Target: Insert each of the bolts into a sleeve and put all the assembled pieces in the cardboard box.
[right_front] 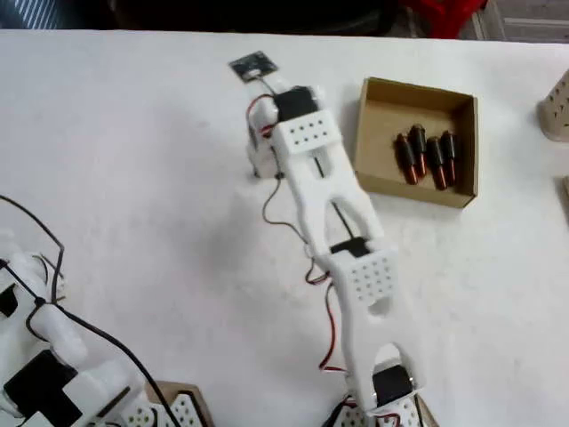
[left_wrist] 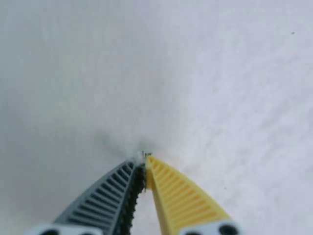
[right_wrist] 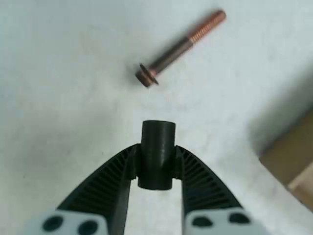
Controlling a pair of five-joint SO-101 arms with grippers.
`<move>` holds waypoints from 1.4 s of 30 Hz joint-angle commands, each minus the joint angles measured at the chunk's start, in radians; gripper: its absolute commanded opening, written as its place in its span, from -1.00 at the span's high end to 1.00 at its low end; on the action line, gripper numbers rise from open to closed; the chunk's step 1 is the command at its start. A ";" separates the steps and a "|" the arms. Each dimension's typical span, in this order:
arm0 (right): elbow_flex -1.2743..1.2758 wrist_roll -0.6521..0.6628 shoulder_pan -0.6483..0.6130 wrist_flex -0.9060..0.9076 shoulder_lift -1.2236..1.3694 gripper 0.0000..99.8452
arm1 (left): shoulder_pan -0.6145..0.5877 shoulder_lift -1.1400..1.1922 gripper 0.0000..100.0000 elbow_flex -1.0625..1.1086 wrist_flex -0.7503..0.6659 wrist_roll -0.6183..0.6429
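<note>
My right gripper (right_wrist: 156,152) is shut on a short black sleeve (right_wrist: 158,147), which stands upright between the fingers. Just beyond it a copper bolt (right_wrist: 180,48) lies flat on the white table, its flanged head toward the sleeve and a small gap between them. In the high view the right arm's wrist (right_front: 300,124) hangs just left of the cardboard box (right_front: 378,102), which holds several assembled pieces (right_front: 427,158) side by side. My left gripper (left_wrist: 145,159) is shut with nothing in it, tips close to bare table. The left arm (right_front: 40,374) sits at the near left corner.
A small dark card (right_front: 253,65) is fixed to the right arm's wrist. A pale pegged block (right_front: 556,107) stands at the right edge. The box corner (right_wrist: 293,164) lies close beside the right gripper. Wide open tabletop (right_front: 133,160) spreads to the left.
</note>
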 commanded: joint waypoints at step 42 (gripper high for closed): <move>1.568 0.235 0.260 -0.693 -0.835 0.78 | 0.022 -0.004 0.96 -0.003 -0.017 -0.014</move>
